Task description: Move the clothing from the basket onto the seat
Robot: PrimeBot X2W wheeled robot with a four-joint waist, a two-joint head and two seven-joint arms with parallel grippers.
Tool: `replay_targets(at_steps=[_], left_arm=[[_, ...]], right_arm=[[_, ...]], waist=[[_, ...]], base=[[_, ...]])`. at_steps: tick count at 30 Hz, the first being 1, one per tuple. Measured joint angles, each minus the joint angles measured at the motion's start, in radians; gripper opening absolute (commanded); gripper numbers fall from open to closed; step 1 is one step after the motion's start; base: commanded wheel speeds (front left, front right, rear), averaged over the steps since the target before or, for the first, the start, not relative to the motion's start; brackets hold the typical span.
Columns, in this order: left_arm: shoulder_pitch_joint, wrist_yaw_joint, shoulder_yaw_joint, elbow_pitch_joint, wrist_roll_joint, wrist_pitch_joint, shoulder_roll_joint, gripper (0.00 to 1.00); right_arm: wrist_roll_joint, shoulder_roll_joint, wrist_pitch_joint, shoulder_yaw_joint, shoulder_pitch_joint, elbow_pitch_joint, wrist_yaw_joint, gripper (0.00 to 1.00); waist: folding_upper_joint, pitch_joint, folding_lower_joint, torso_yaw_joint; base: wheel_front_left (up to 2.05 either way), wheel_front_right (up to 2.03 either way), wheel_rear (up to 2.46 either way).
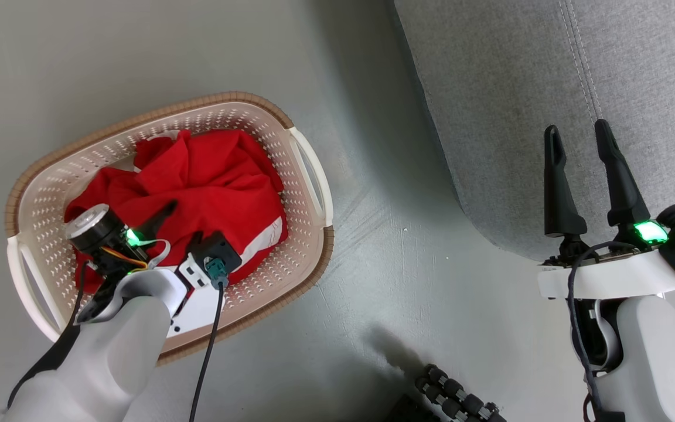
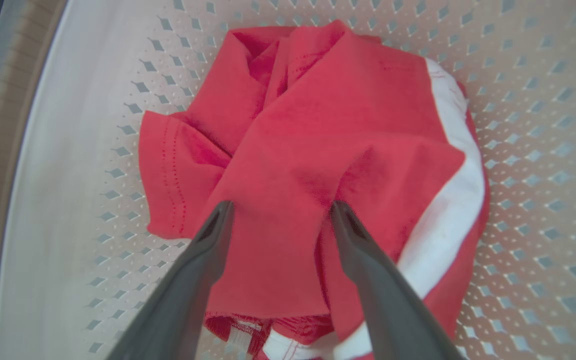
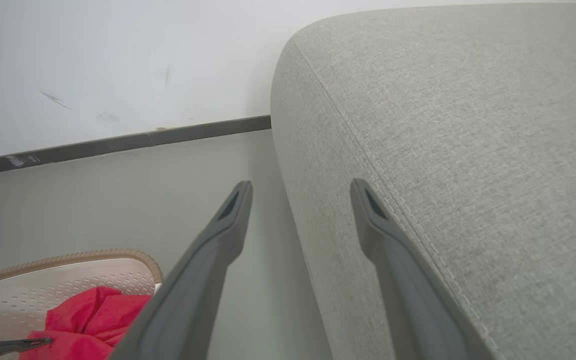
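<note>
1. The clothing [image 2: 318,125] lies in a crumpled red heap inside the basket [image 1: 308,176], filling most of its bottom. A white stripe [image 2: 448,210] runs along one edge of the heap.
2. The basket stands on the grey floor [image 1: 372,264], apart from the seat [image 1: 519,88], with a strip of bare floor between them. No red fabric lies on the part of the seat that is in view.
3. The left hand [image 2: 282,206] reaches down into the basket from above. Its two dark fingers are spread apart, with a broad fold of red cloth between them. The tips sit at the surface of the heap, and the fabric creases around one tip. The fingers have not come together on the cloth.
4. The right hand [image 1: 576,126] is held over the rounded front edge of the seat, well away from the basket. Its fingers are spread apart and empty, pointing along the stitched seam [image 3: 398,200].
5. In the right wrist view, a pale wall [image 3: 118,60] with a dark baseboard [image 3: 168,136] stands beyond the floor, and a corner of the basket with red cloth shows at the lower left.
</note>
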Motion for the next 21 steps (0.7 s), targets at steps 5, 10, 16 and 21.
replay_targets(at_steps=[5, 10, 16, 21], left_arm=[[-0.02, 0.023, -0.014, 0.013, 0.025, 0.017, -0.001, 1.0], [-0.035, 0.045, -0.023, 0.026, 0.042, 0.034, -0.014, 1.0], [-0.036, 0.057, -0.021, 0.043, 0.04, 0.042, -0.031, 0.0], [-0.04, 0.074, -0.02, 0.041, 0.039, 0.031, -0.042, 0.0]], right_arm=[[0.007, 0.0, -0.002, 0.011, -0.01, 0.016, 0.0, 1.0], [0.01, 0.0, -0.004, 0.019, -0.035, 0.025, 0.0, 1.0], [0.012, 0.0, -0.007, 0.019, -0.041, 0.04, 0.0, 1.0], [0.012, 0.0, -0.008, 0.016, -0.049, 0.059, 0.0, 1.0]], waist=[[0.0, 0.016, -0.0001, -0.007], [0.0, 0.027, 0.0, -0.01], [0.0, 0.03, 0.0, -0.01], [0.0, 0.024, 0.0, -0.007]], base=[[0.0, 0.0, 0.0], [0.0, 0.0, 0.0], [0.0, 0.0, 0.0], [0.0, 0.0, 0.0]])
